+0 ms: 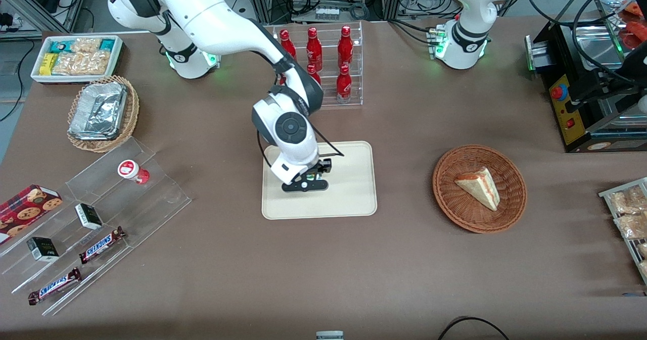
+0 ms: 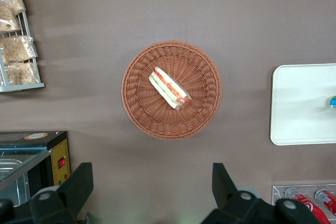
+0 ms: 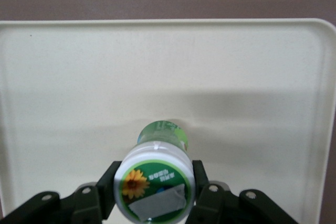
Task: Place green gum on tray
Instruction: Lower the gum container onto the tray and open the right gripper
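Observation:
The green gum (image 3: 164,132), a small green bottle with a white lid bearing a green and orange flower mark, sits between the fingers of my right gripper (image 3: 154,184). The fingers (image 3: 107,187) press on both sides of the lid. The gripper (image 1: 306,181) is over the middle of the cream tray (image 1: 354,178), low above it. I cannot tell whether the bottle's base touches the tray (image 3: 252,77). In the front view only a speck of the green gum (image 1: 307,178) shows under the hand. The tray's edge (image 2: 302,103) also shows in the left wrist view.
A clear rack of red cola bottles (image 1: 323,62) stands farther from the front camera than the tray. A wicker basket with a sandwich (image 1: 479,188) lies toward the parked arm's end. A red white-lidded bottle (image 1: 134,171) and snack bars sit on a clear stepped shelf toward the working arm's end.

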Controlling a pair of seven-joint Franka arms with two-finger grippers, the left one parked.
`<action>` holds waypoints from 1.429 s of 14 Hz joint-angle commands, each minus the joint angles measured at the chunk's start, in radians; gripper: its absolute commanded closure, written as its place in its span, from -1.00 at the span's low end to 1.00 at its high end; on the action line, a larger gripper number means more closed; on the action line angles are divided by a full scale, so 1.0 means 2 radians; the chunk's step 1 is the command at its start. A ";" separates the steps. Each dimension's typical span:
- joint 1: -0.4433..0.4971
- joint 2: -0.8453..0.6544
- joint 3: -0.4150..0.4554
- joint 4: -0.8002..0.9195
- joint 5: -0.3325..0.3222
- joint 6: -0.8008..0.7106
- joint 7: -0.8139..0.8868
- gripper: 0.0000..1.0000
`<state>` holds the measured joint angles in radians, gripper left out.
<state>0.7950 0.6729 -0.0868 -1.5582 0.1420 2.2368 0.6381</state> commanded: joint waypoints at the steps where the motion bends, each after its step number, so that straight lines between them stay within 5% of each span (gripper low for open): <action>1: 0.004 0.019 -0.005 0.027 0.013 0.001 0.005 1.00; 7: 0.006 0.029 -0.005 0.027 0.011 0.003 0.007 1.00; 8: 0.005 0.029 -0.006 0.027 0.011 0.003 0.005 0.65; 10: 0.006 0.031 -0.006 0.027 0.011 0.004 0.006 -0.93; 20: 0.005 0.022 -0.006 0.027 0.006 0.005 -0.034 -1.00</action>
<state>0.7985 0.7119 -0.0890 -1.5318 0.1419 2.2492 0.6132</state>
